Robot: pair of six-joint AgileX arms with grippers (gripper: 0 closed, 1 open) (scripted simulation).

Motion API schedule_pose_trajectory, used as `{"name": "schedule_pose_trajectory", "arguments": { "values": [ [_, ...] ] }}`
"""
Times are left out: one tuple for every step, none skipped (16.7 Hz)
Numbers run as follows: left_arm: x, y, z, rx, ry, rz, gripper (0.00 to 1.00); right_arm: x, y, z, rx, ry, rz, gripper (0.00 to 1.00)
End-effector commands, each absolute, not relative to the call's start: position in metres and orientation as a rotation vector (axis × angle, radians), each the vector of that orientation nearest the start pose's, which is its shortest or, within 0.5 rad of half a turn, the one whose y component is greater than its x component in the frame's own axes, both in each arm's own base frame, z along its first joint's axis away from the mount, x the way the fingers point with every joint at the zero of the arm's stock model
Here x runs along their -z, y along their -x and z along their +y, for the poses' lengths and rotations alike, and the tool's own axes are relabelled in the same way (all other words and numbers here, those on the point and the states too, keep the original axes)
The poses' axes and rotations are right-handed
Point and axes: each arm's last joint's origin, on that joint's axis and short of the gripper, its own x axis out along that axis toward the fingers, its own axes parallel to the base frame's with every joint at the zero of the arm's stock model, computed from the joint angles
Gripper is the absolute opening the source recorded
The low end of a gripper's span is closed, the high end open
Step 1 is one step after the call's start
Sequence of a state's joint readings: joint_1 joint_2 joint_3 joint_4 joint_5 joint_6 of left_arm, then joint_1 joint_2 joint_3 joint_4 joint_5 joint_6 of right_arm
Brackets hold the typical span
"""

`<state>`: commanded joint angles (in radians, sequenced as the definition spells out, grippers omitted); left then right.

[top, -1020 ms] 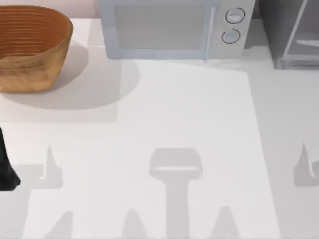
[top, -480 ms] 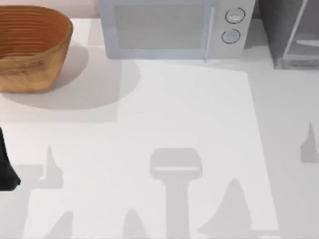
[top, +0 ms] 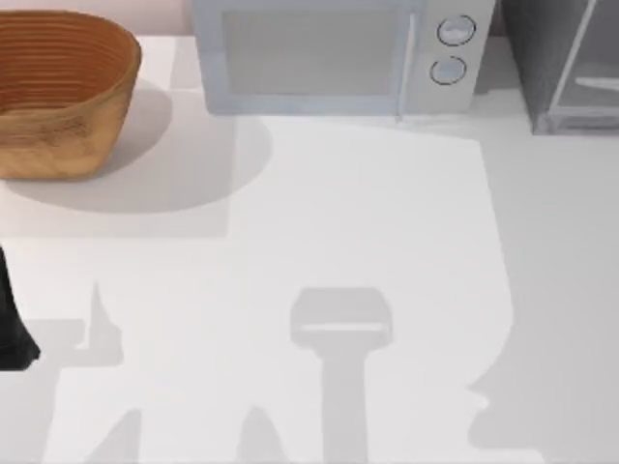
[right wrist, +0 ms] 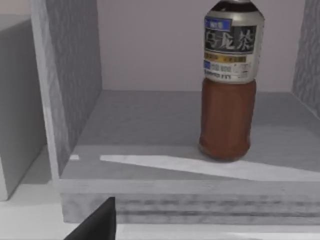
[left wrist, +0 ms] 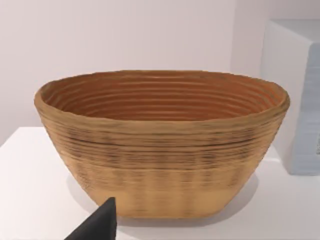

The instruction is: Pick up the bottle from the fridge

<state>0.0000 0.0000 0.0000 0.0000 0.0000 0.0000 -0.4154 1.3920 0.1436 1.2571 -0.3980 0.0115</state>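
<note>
The bottle [right wrist: 227, 90] stands upright inside the fridge [right wrist: 70, 85], with a dark neck, a pale label band and a reddish-brown lower body. It rests on the grey floor of the fridge, clear of both side walls. A dark tip of my right gripper [right wrist: 97, 222] shows low in the right wrist view, in front of the fridge's front ledge and apart from the bottle. In the top view the fridge [top: 566, 68] sits at the table's far right corner. My left arm [top: 14, 329] is parked at the table's left edge.
A woven basket [top: 58, 92] stands at the far left and looms large as the basket [left wrist: 160, 145] before my left gripper [left wrist: 97, 225]. The pale silver microwave [top: 329, 58] sits at the back middle, just left of the fridge. A broad shadow covers the table's right side.
The shadow of my right arm has spread over the table's right side and front right corner. The left arm, basket and microwave have not moved.
</note>
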Motion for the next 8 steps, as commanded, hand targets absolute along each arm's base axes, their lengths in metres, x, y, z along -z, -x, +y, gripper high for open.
{"name": "schedule_pose_trajectory", "arguments": {
  "values": [
    [-0.160, -0.106, -0.001, 0.000, 0.000, 0.000, 1.00, -0.141, -0.199, -0.078, 0.004, 0.006, -0.001, 1.00],
    [-0.160, -0.106, -0.001, 0.000, 0.000, 0.000, 1.00, -0.136, -0.201, -0.083, 0.003, 0.005, -0.001, 1.00],
    [-0.160, -0.106, -0.001, 0.000, 0.000, 0.000, 1.00, -0.131, -0.202, -0.087, 0.002, 0.004, -0.001, 1.00],
    [-0.160, -0.106, -0.001, 0.000, 0.000, 0.000, 1.00, -0.126, -0.203, -0.091, 0.001, 0.003, -0.001, 1.00],
    [-0.160, -0.106, -0.001, 0.000, 0.000, 0.000, 1.00, -0.122, -0.204, -0.094, 0.001, 0.002, 0.000, 1.00],
    [-0.160, -0.106, -0.001, 0.000, 0.000, 0.000, 1.00, -0.118, -0.204, -0.097, 0.001, 0.001, 0.000, 1.00],
    [-0.160, -0.106, -0.001, 0.000, 0.000, 0.000, 1.00, -0.115, -0.205, -0.099, 0.000, 0.000, 0.001, 1.00],
    [-0.160, -0.106, -0.001, 0.000, 0.000, 0.000, 1.00, -0.112, -0.205, -0.101, 0.000, 0.000, 0.001, 1.00]
  ]
}}
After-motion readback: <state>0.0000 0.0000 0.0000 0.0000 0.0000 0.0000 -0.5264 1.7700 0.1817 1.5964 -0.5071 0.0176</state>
